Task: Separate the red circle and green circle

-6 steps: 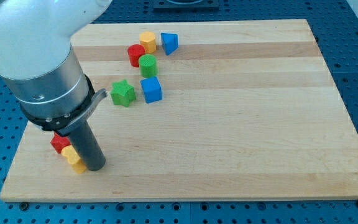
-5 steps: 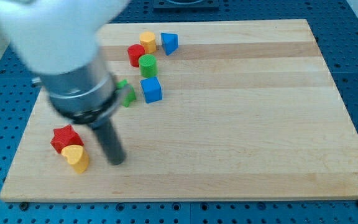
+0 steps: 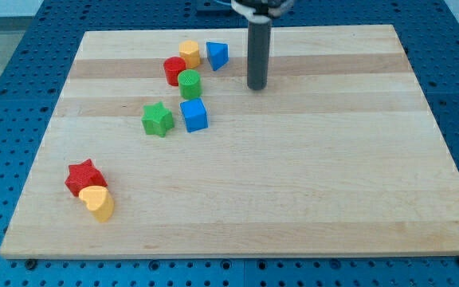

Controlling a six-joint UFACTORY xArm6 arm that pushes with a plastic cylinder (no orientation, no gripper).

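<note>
The red circle and the green circle sit touching each other near the view's top left of the wooden board, the green one just below and right of the red. My tip rests on the board to the right of the green circle, well apart from it. The rod stands upright above the tip.
A yellow block and a blue triangle sit above the circles. A blue cube and a green star lie below them. A red star and a yellow heart sit at bottom left.
My tip has swept from the bottom left beside the yellow heart up and right to the top middle. The arm's big body has left the view. No block has moved.
</note>
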